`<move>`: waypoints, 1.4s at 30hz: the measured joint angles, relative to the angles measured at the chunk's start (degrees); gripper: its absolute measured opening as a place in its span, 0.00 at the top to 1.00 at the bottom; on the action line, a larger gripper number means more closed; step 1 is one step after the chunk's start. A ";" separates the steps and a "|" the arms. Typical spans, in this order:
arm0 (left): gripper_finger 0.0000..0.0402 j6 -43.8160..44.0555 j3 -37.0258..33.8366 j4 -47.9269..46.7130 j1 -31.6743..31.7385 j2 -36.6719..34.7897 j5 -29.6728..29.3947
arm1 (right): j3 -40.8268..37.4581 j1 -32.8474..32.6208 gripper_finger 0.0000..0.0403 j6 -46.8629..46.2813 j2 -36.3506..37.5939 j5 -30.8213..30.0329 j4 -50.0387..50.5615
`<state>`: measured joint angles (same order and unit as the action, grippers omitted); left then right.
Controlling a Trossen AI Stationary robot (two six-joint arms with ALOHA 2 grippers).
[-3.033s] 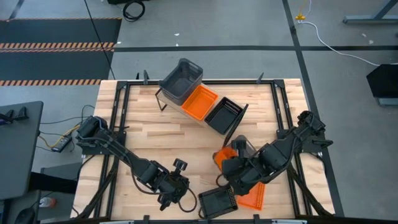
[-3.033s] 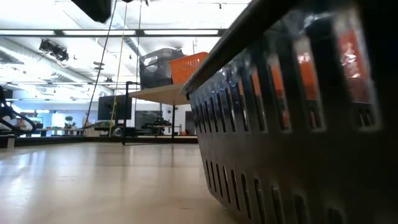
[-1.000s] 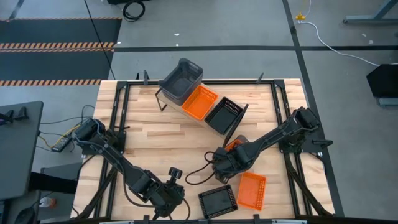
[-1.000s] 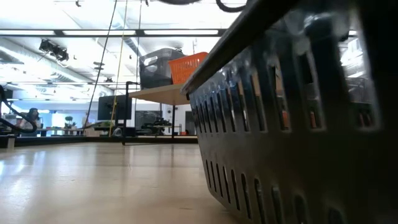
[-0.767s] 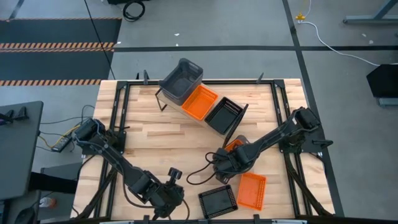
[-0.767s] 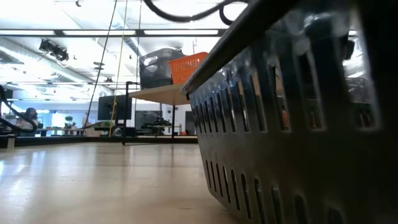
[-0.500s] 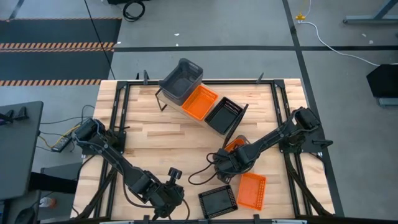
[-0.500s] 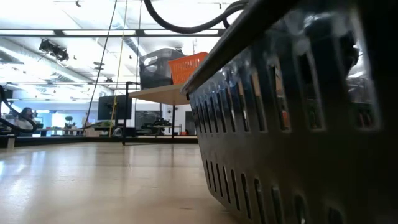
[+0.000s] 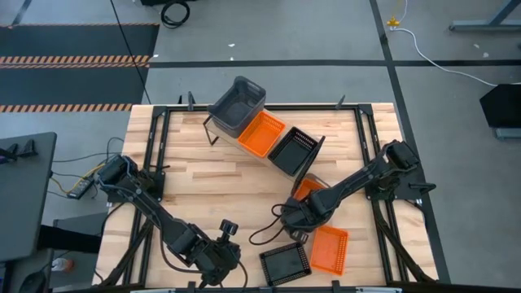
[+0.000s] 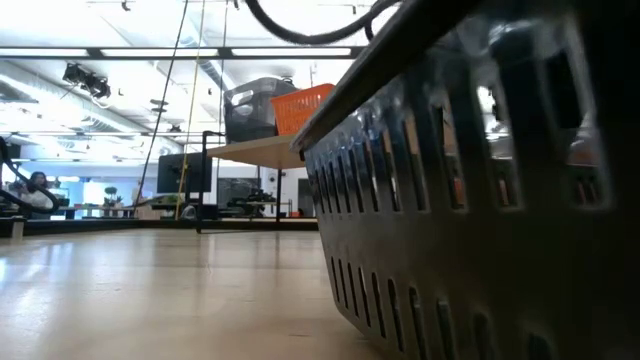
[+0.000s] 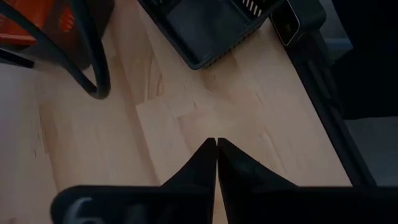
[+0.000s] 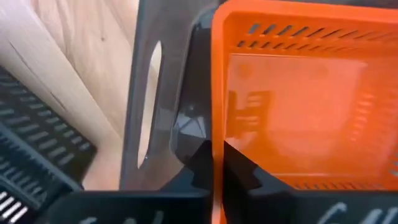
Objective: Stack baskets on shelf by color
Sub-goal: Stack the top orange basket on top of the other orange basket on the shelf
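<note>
Left to right: I see my left gripper (image 9: 213,262), fingers pressed together, low over bare table (image 9: 212,175) near the front edge. The shelf (image 9: 259,130) at the back holds grey (image 9: 237,102), orange (image 9: 260,133) and black (image 9: 292,150) baskets. My right gripper (image 12: 214,163) pinches an orange basket's wall (image 12: 219,106) (nested in a grey one (image 12: 146,106)); a black basket (image 9: 285,264) and orange basket (image 9: 329,249) lie beside.

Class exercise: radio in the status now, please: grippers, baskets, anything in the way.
Right gripper pinching orange basket wall. Left gripper shut, idle near black basket. Three baskets on shelf. Nothing blocking.
</note>
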<state>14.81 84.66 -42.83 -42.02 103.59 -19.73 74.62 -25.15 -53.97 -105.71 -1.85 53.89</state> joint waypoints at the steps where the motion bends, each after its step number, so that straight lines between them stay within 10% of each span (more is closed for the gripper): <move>1: 0.95 0.00 0.00 -0.02 -0.02 0.00 0.00 | 1.11 0.00 0.94 0.15 0.00 0.00 1.95; 18: 0.94 0.02 0.00 0.00 0.00 -0.09 -0.02 | 28.71 -4.49 0.97 -1.52 -0.02 -2.61 24.10; 42: 0.95 2.39 0.00 0.26 -0.14 -0.09 -0.03 | 44.32 4.01 0.96 31.65 -0.04 -7.15 6.22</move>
<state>17.20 84.66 -42.57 -42.16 103.50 -19.76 118.93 -21.14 -22.31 -105.75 -8.99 60.11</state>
